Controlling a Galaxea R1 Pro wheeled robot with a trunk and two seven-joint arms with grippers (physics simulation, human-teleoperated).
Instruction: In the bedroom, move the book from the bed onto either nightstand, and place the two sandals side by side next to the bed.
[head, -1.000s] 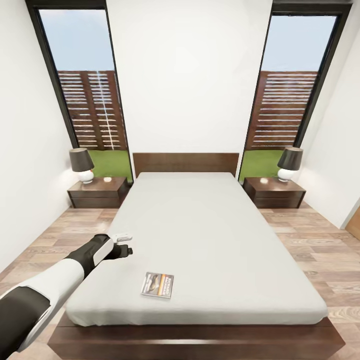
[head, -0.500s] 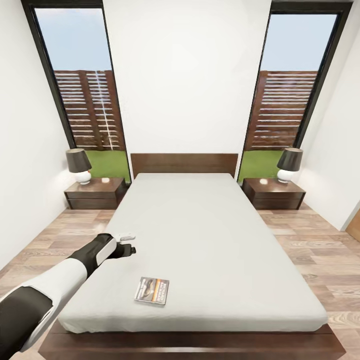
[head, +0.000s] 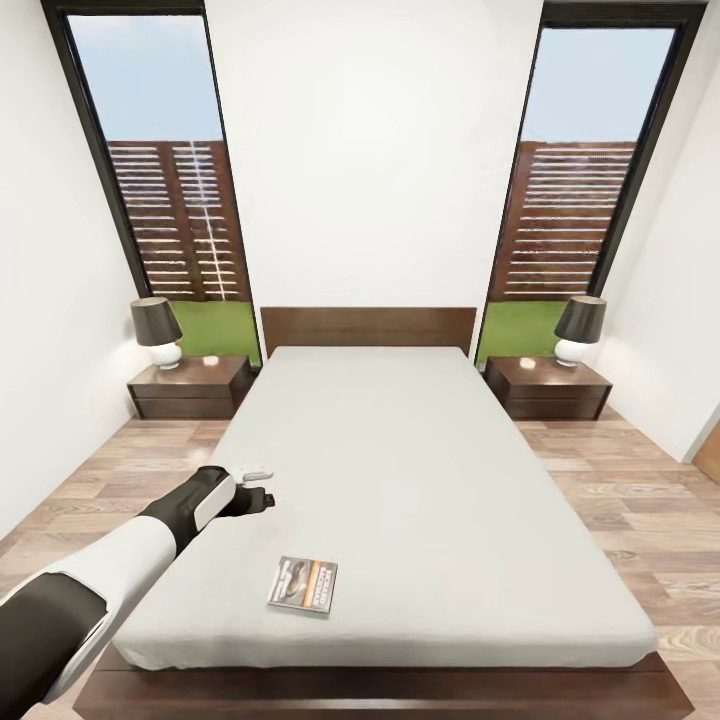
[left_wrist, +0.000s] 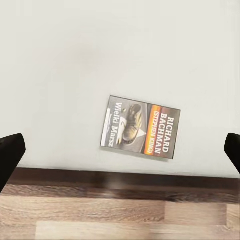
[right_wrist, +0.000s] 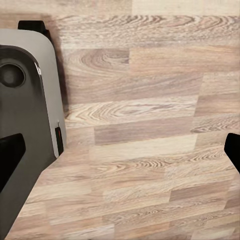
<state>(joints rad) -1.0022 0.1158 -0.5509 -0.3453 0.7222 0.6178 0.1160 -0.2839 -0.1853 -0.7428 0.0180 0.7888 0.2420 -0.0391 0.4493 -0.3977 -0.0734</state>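
Standing at the foot of the bed (head: 430, 480), you have nothing finished yet: the book (head: 303, 584) lies flat on the mattress near the foot edge, toward your left corner, and both nightstands (head: 190, 385) sit up by the headboard, one at each side, each with a lamp (head: 157, 330). No sandals to note from this spot, so that half is all ahead of you

Your left gripper (head: 256, 488) hovers over the mattress's left side, jaws spread wide and empty; the wrist view has the book (left_wrist: 141, 127) square between the fingertips, below them and apart. Your right gripper (right_wrist: 120, 150) is spread too, holding nothing, over bare plank floor (right_wrist: 150, 125)
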